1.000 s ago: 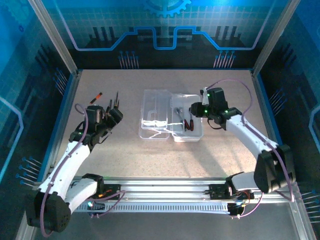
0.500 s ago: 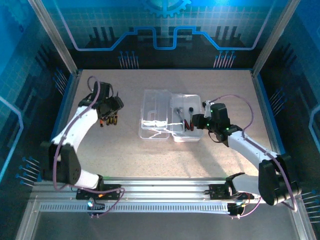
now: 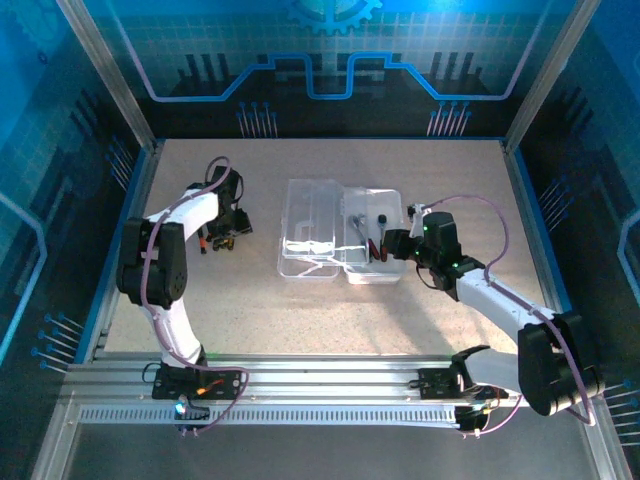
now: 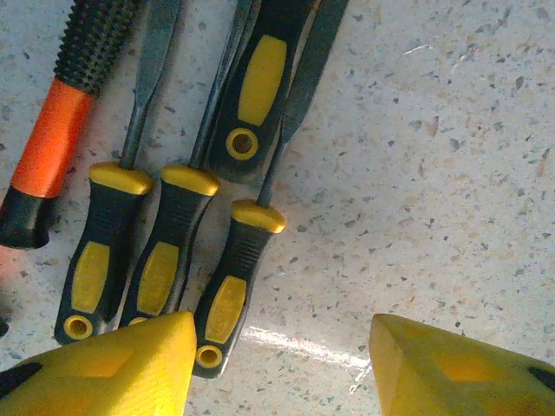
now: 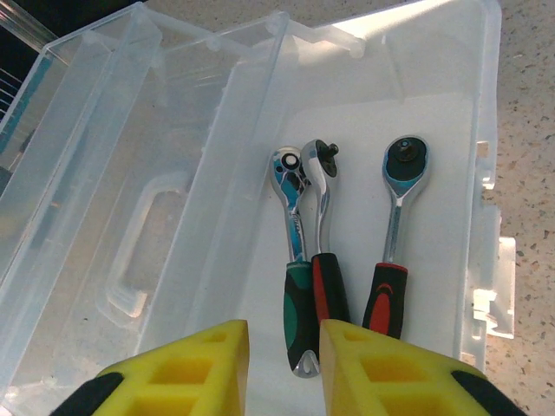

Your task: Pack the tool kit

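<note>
Speckled table point(image 3: 330, 310) under me, w/ the clear case point(image 3: 345, 262) lying open near its centre: lid point(image 3: 310, 215) flopped to the left, base point(image 3: 388, 212) to the right. Top view gives that layout but only specks for tools. My right wrist cam fills in the rest: the moulded lid handle point(image 5: 139, 238), and three ratchet wrenches lying flat in the base point(image 5: 486, 173), heads away from me. One has a green grip point(image 5: 295, 290), touching one w/ a red-and-black grip point(image 5: 329, 282); a second red-and-black one point(image 5: 388, 299) lies apart to the right.

My right gripper point(image 3: 393, 243) is at the base's right edge; on its wrist cam point(image 5: 284, 334) the fingers stand a narrow gap apart, nothing pinched.

My left gripper point(image 3: 222, 236) is well left of the case, over a small cluster of loose tools. On its wrist cam point(image 4: 282, 347) the fingers are spread wide, bare table between them. Just ahead: three black-and-yellow screwdrivers point(image 4: 165, 256) side by side, a fourth point(image 4: 256, 87) pointing the same way farther ahead, an orange-and-black handle point(image 4: 52, 147) at far left. The nearest screwdriver's butt sits just beside my left finger point(image 4: 113, 364); can't tell if touching.
</note>
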